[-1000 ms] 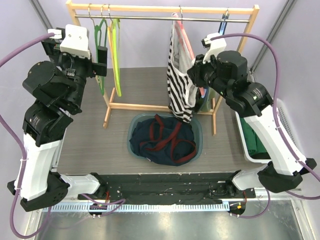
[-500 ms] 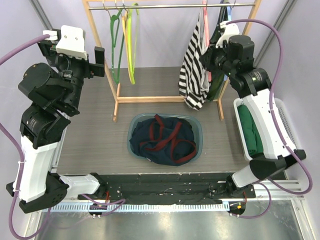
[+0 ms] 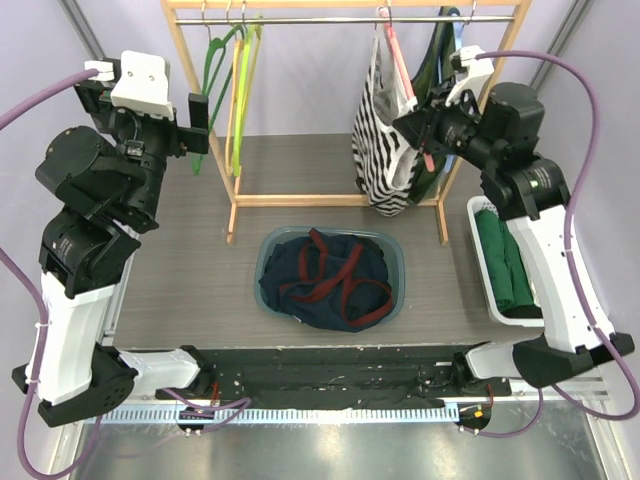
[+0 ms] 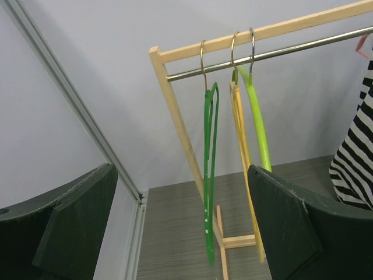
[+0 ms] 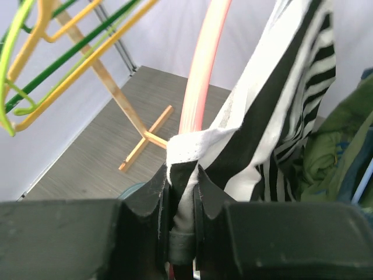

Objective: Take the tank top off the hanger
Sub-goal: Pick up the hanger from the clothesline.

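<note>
The striped tank top (image 3: 383,150) hangs long-axis down from the pink hanger (image 5: 201,76) at the right end of the rail (image 3: 300,18). The right jaws, nearer, pinch a fold of its fabric just beside that hanger. The left jaws are spread and empty, well apart to the left.

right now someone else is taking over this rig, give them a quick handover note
Left gripper: jaws open, holding nothing, facing the bare green hanger at the rack's left end.
Right gripper: jaws shut on a fold of the striped tank top, right beside the pink hanger.
Where things are: the tank top hangs on the pink hanger, which is hooked on the rail.
Done: the grasp on the fabric only.
Left: work the straps off the pink hanger and pull the top free of it.
</note>
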You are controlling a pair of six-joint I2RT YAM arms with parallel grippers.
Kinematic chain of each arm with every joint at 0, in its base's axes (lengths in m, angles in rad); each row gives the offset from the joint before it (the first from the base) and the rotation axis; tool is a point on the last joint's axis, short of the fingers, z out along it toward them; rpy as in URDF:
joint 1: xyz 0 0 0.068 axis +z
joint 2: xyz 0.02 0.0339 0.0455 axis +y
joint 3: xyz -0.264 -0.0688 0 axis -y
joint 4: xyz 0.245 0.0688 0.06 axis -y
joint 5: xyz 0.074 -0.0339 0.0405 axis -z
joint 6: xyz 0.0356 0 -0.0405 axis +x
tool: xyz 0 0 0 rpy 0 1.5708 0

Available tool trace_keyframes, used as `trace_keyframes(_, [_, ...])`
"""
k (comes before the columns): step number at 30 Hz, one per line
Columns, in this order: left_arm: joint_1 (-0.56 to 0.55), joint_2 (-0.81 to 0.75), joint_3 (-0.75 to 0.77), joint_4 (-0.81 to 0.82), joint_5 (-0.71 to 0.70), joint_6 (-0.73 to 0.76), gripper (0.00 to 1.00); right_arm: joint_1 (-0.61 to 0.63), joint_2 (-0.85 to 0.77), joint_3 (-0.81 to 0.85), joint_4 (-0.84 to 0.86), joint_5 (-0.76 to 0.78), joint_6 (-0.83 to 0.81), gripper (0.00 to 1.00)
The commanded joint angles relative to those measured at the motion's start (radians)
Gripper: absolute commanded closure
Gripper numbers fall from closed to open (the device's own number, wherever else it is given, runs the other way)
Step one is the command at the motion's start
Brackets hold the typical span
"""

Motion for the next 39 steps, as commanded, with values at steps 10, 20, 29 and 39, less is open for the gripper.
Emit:
trace_keyframes(10, [0.004, 0.009, 0.030, 0.010, 0.015, -0.011, 0.00, 0.005, -0.179, -0.337, 0.339, -0.073, -0.045, 0.99])
trace_keyframes(20, [0.004, 0.013, 0.029, 0.011, 0.015, -0.009, 0.00, 0.012, -0.229, -0.488, 0.639, -0.034, -0.057, 0.99])
trace_keyframes(29, [0.004, 0.002, 0.018, 0.011, 0.011, 0.000, 0.00, 0.054, 0.003, -0.120, 0.249, 0.051, -0.060, 0.93])
trace_keyframes(39, [0.004, -0.004, 0.007, 0.017, 0.003, 0.011, 0.00, 0.239, -0.081, -0.211, 0.390, 0.230, -0.189, 0.99])
